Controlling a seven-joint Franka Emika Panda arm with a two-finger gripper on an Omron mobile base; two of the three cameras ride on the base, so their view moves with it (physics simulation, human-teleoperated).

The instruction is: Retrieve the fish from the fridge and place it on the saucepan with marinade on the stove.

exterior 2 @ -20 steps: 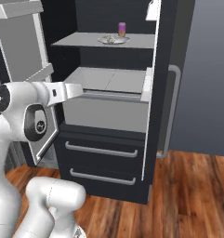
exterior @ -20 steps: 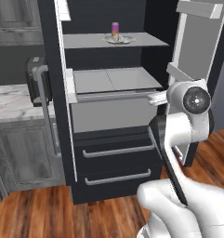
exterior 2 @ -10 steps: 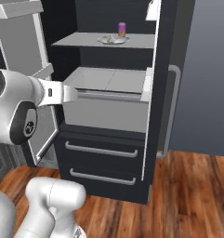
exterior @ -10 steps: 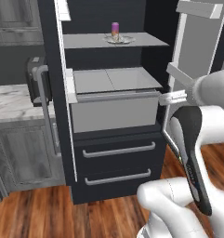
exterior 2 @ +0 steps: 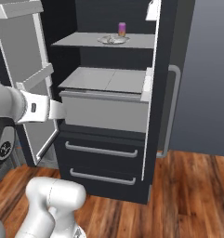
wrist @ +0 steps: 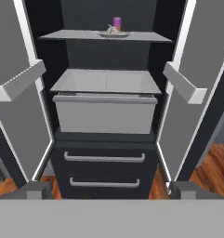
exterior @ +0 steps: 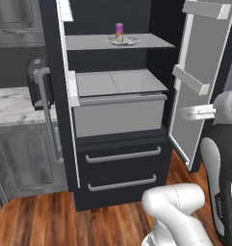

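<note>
From the left base view, the fridge [exterior: 112, 120] stands with both doors swung open, the right door [exterior: 204, 81] angled out toward the arm with its two pale shelf rails sticking inward, so that edge crowds the right side of the opening. The upper shelf [exterior: 88, 42] has plenty of bare surface either side of a shallow plate [exterior: 122, 41], and the pink-and-yellow cylinder [exterior: 119, 30] stands at the back of it; the fish is too small to pick out here. Below, the grey crisper box [exterior: 117, 113] sticks forward past the shelf edge, and two drawers [exterior: 122, 166] sit under it. A marble counter [exterior: 11, 105] and grey cabinets sit off to the left, well apart from the opening. The arm's wrist pokes in from the right, level with the crisper front. The right base view shows the other side: the left door [exterior 2: 25, 74] wide open beside the forearm, the white gasket edge of the right door [exterior 2: 153, 83] running down the middle, wood floor [exterior 2: 187, 195] open to the right. The hand view looks straight in, roughly level, centred between the doors. Here the fish [wrist: 112, 30] reads as a pale lump on the plate just in front of the cylinder, up top and well away from the gripper [wrist: 106, 190], whose fingertips [wrist: 36, 189] sit far apart, holding nothing.
</note>
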